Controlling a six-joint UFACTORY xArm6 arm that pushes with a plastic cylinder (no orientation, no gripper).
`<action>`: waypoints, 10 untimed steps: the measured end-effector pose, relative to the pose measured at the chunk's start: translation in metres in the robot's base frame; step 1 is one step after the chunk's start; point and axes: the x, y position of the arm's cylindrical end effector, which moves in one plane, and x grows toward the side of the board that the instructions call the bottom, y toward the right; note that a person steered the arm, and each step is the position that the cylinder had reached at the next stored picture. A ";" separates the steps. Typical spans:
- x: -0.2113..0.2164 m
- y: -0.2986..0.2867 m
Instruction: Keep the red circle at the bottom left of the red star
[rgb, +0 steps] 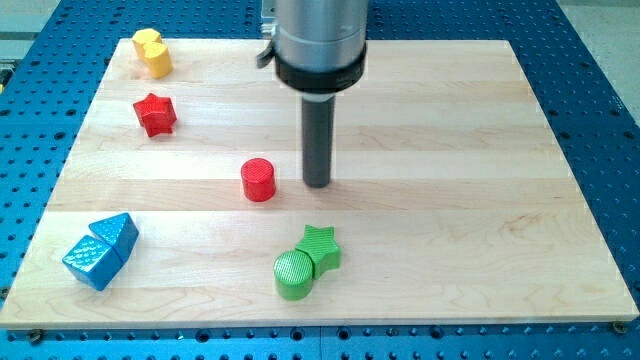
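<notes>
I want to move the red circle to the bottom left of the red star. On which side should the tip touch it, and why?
Probably its right side wall. The red circle lies below and right of the red star, so it must travel left. My tip stands just right of it, apart. The round wall may slip, so push through its centre.

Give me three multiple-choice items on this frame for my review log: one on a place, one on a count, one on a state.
1. Where is my tip relative to the red circle?
A. On the view's right of it
B. On the view's left of it
C. Resting on top of it

2. How many blue blocks lie on the board?
A. One
B. Two
C. Three

3. How do the green circle and green star stand?
A. Far apart
B. Stacked
C. Touching side by side

Answers: 1 A, the rod stands just right of the circle, a small gap between. 2 B, two blue blocks sit together at lower left. 3 C, their sides meet.
</notes>
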 end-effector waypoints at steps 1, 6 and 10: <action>0.006 -0.027; 0.022 -0.208; -0.033 -0.157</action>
